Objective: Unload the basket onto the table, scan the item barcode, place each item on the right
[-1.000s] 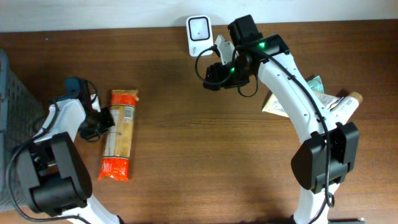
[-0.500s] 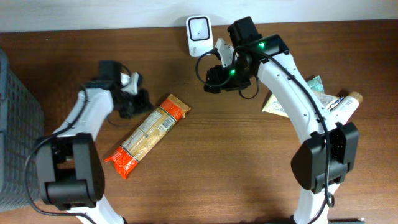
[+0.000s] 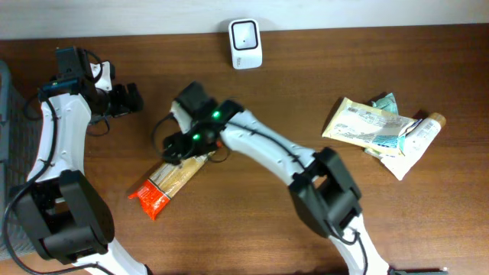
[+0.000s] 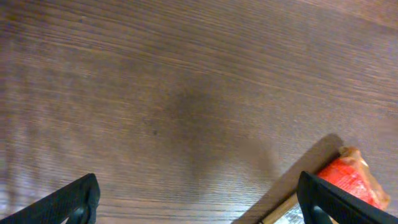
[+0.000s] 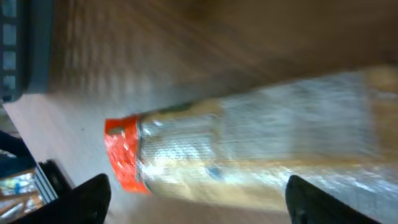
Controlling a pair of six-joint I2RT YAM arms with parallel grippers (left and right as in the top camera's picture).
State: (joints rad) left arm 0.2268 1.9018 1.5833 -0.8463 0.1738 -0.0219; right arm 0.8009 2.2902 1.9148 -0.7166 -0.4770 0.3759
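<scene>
The item is a long spaghetti packet (image 3: 174, 183) with a red end, lying diagonally on the brown table. In the right wrist view the packet (image 5: 249, 149) is blurred and fills the space below my right gripper (image 5: 205, 205), whose fingers stand wide apart. In the overhead view my right gripper (image 3: 176, 145) hovers over the packet's upper end, open. My left gripper (image 3: 131, 99) is open at the upper left, away from the packet. Between its spread fingers (image 4: 78, 199) I see only bare wood, with the packet's red end (image 4: 351, 180) at the lower right. The white barcode scanner (image 3: 246, 34) stands at the back edge.
A pile of other packets and a tube (image 3: 378, 126) lies at the right. A grey basket (image 3: 6, 99) sits at the left edge. The right arm stretches across the middle of the table.
The left gripper has opened and drawn back to the upper left. The right arm has swung from beside the scanner down over the packet, its jaws wider.
</scene>
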